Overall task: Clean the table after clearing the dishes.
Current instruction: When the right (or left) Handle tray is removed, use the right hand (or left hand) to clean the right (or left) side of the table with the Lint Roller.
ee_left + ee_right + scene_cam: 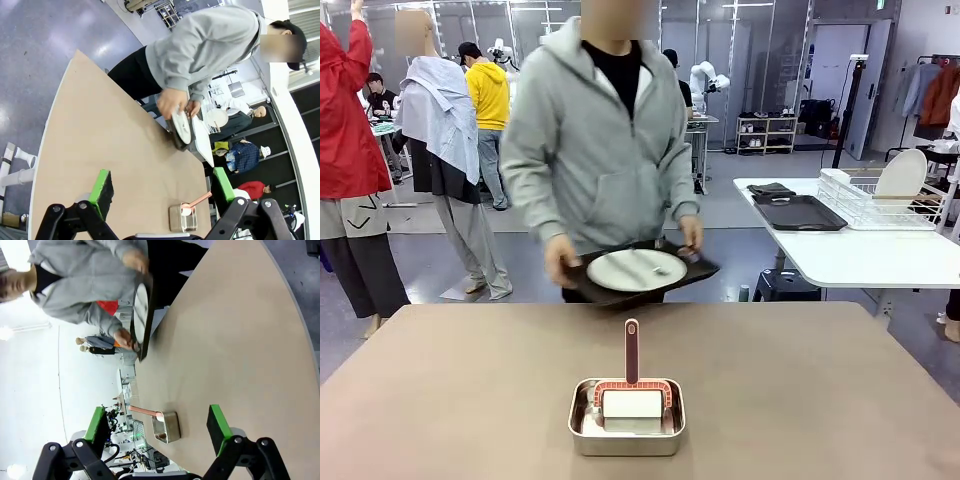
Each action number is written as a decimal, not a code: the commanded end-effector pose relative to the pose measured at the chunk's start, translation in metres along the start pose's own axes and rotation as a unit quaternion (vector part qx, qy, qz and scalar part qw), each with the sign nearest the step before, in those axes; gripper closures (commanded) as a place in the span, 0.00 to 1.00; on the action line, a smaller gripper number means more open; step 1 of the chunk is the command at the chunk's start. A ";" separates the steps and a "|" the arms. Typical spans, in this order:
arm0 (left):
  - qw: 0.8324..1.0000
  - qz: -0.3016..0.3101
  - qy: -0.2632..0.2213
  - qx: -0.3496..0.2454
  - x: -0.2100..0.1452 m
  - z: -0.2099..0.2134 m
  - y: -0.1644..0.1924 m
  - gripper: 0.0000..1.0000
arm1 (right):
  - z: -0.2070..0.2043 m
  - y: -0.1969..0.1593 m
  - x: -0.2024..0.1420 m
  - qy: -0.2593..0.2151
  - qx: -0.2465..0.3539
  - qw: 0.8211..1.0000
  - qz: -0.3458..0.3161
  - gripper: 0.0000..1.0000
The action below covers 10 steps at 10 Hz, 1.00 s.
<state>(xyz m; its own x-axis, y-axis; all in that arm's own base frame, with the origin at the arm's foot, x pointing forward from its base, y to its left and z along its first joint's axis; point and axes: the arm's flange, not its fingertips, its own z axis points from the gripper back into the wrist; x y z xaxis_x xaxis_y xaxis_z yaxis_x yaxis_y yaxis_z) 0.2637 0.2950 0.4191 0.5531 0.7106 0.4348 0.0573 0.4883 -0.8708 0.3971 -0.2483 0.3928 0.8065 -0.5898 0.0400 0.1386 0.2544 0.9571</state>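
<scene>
Now the person (595, 140) is holding a dark tray (705, 268) bearing a white plate (620, 270) at the taupe worktop's (820, 400) far edge. The left gripper (161, 176) and right gripper (156, 410) are both hanging wide open, grasping nothing. A steel pan (578, 420) is sitting mid-worktop, carrying a red-handled brush (631, 352).

Matte table (440, 400); shiny, likely steel pan (626, 437).

Bright, even overhead light leaves the bench (440, 400) matte and evenly lit. The pan (620, 440) throws a faint soft shadow. The person (600, 130) and tray (700, 268) at the far edge are motion-smeared. Wrist views bend at their edges; the floor (40, 45) carries pale glare.
</scene>
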 end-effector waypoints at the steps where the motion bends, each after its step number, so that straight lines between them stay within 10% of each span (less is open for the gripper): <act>1: 1.000 0.000 -0.005 -0.009 0.001 0.002 0.000 0.00 | 0.002 0.002 -0.003 0.006 -0.001 1.000 -0.002 0.00; 4: 0.997 -0.076 -0.004 -0.018 0.003 -0.002 -0.027 0.00 | 0.002 0.002 -0.003 0.006 -0.001 1.000 -0.002 0.00; 6: 0.969 -0.211 0.125 -0.038 -0.006 -0.085 -0.110 0.00 | 0.002 0.002 -0.003 0.006 -0.001 1.000 -0.002 0.00; 8: 0.919 -0.302 0.237 -0.083 -0.036 -0.180 -0.193 0.00 | 0.002 0.002 -0.003 0.006 -0.001 1.000 -0.002 0.00; 10: 0.820 -0.440 0.360 -0.060 -0.098 -0.265 -0.273 0.00 | 0.002 0.002 -0.003 0.006 -0.001 1.000 -0.002 0.00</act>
<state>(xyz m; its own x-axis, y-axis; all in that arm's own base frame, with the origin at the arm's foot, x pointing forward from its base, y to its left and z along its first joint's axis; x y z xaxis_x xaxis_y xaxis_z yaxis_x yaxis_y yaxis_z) 0.3878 -0.0325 0.5511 0.6683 -0.2158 0.7119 0.6790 0.5679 -0.4653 0.3970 -0.2483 0.3922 0.8065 -0.5899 0.0385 0.1400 0.2540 0.9570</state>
